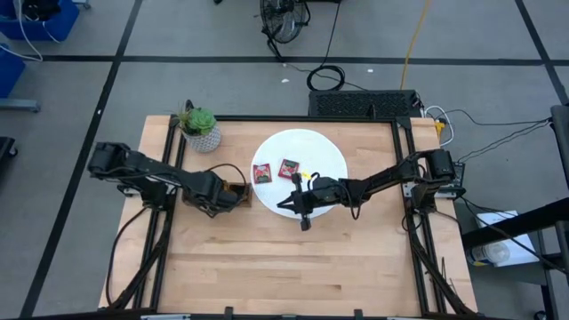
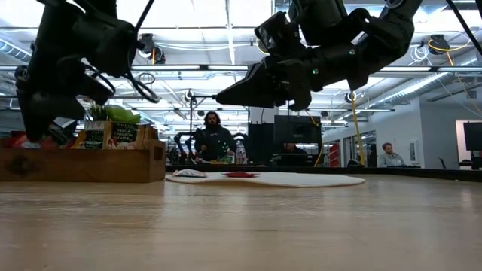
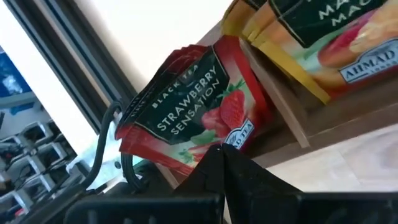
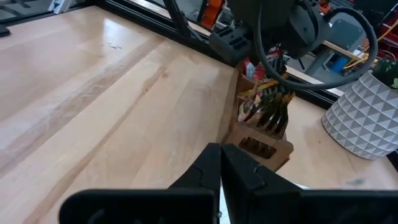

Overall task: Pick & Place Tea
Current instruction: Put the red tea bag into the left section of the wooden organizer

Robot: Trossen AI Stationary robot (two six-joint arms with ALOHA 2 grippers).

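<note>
Jaws' hold on red sachet (image 3: pixel 199 118) unclear.

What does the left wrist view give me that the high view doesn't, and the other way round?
Only the left wrist view: the label on the red strawberry sachet at the left tool, whose tips are pinched shut at its lower edge, and yellow sachets in the next compartment. Only the high view: the white disc with two red sachets, the right tool shut over it, and the potted plant. Both show the wooden tray.
</note>
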